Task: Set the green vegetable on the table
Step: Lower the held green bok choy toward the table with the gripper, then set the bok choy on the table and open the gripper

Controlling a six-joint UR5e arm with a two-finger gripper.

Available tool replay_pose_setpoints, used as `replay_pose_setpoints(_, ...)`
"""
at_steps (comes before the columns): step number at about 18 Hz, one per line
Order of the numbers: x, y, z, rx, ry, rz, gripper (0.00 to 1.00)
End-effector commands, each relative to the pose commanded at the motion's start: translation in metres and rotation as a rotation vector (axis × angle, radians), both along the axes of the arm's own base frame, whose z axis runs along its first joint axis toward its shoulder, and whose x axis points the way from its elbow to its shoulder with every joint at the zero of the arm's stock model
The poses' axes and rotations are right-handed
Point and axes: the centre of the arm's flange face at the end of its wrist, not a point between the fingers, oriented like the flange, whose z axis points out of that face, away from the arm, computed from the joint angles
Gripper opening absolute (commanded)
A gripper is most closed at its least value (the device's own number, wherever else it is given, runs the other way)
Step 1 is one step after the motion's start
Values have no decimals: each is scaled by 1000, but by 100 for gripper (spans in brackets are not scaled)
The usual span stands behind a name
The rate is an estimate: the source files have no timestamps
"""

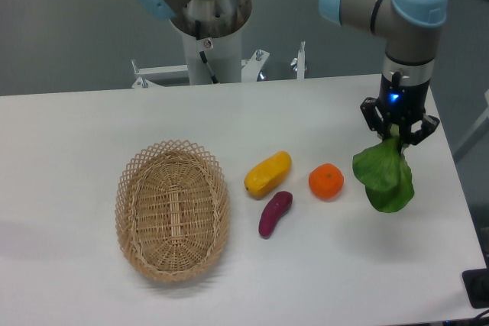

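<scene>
- Presently, gripper [399,137]: fingers pinched on the stem end of the green vegetable [384,179], pointing down at a slight tilt.
- Green vegetable: hangs leaf-down from the gripper at the right side of the bench [69,135]; whether its lowest leaf touches the surface cannot be told.
- Orange [326,181]: on the bench, just left of the vegetable.
- Yellow piece [267,173] and purple eggplant [274,213]: near the middle.
- Oval wicker basket [173,208]: at left.

The green vegetable [384,179], a broad dark-leaved bok choy toy, hangs leaves-down at the table's [92,127] three o'clock side. The table is flat, white and matte.
</scene>
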Motion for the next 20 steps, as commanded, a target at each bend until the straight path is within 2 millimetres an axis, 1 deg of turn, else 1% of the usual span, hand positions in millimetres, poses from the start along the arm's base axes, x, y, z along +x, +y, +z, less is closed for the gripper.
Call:
replay_pose_setpoints(2,-4,1,-10,-7,0,-26,33)
replay_pose_setpoints(5,-22,8,-46,-9,16,-36,33)
replay_pose_setpoints(8,-26,36,-79,4,40,-47,33)
replay_pose_setpoints(11,-30,43,-95,11,15,4,33)
replay_pose_setpoints(15,-31,52,-112,4,-6,-6,33)
replay_pose_setpoints(17,-32,68,-122,1,-11,-31,33)
replay_pose_setpoints(18,-31,70,-131,-6,-22,-41,33)
replay_pose_setpoints(20,-29,71,-134,-8,-28,-44,34)
